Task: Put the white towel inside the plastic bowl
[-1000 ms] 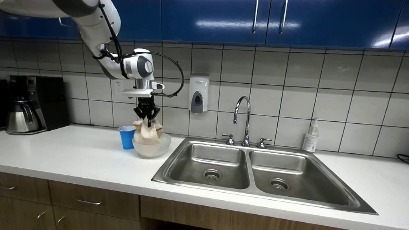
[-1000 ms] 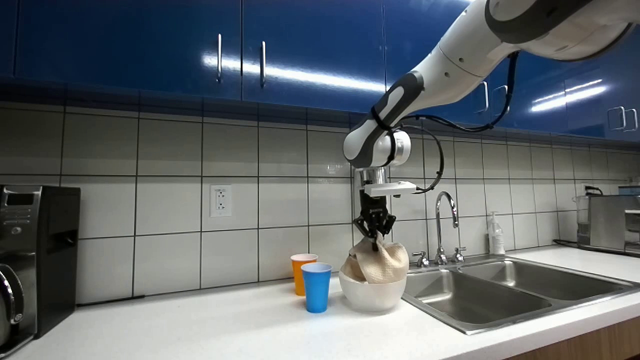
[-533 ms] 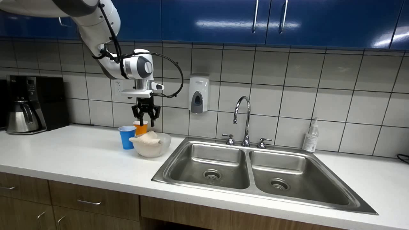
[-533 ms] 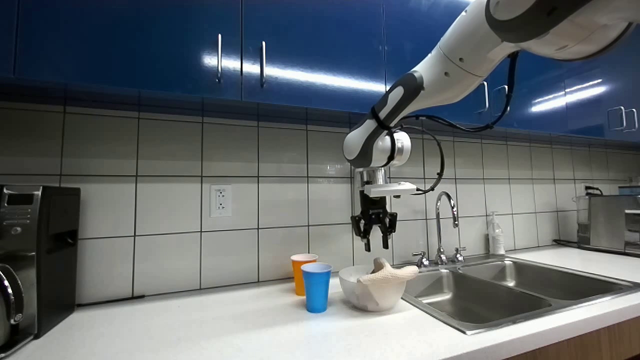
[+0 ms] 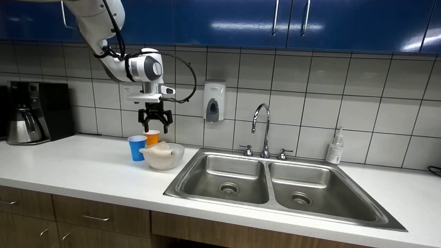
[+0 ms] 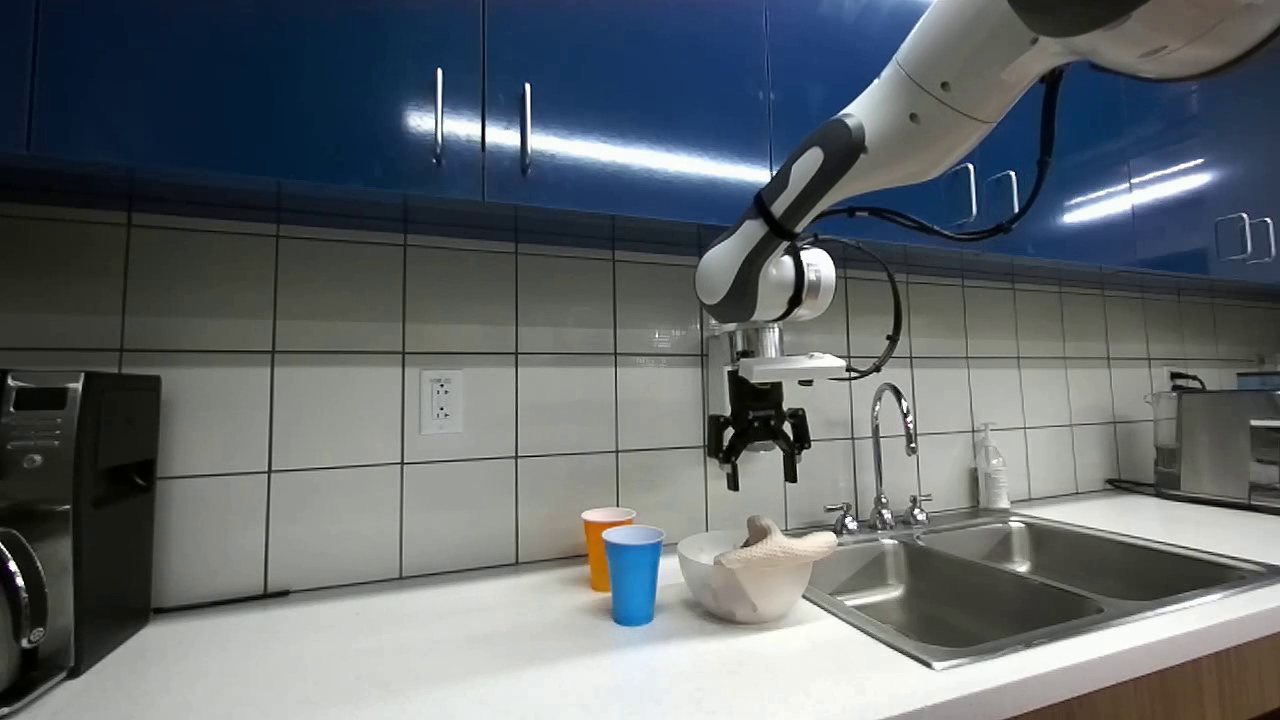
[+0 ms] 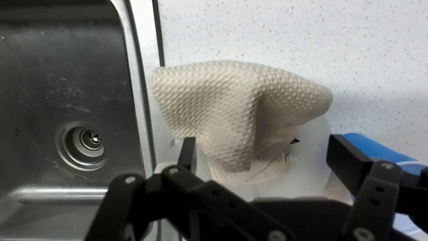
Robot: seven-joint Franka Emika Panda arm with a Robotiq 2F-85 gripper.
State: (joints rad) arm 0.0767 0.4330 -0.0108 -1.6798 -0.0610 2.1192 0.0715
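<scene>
Up comes the arm [image 6: 920,130] a touch since half a second ago, taking my claw [image 5: 156,130] with it, while below the claw the plastic bowl [image 6: 705,575] and the towel [image 7: 227,107], more cream than white, haven't budged! Fingers [image 7: 346,159] spread wide, nothing between them, claw hanging apart from the cloth: this looks like the retreat after the drop, job nearly done. How to play it? Straight up first, I'd say. The bowl beneath me looks light, so a sideways brush could skid it. Lying in it, the towel throws a folded flap over the rim; should I want that tucked, a light pinch from above and an inward drop ought to do.

Edges now, biggest first! Blue cabinets [image 5: 224,20] above my claw, tiled wall [image 5: 256,72] behind it; best room, I reckon, is up and out from that wall. Past one finger in the wrist view, the sink [image 7: 43,110], its edge close by the bowl. Past the other, the blue cup [image 6: 633,580], just beside the bowl, with the orange cup [image 6: 594,550] tucked in behind it.
</scene>
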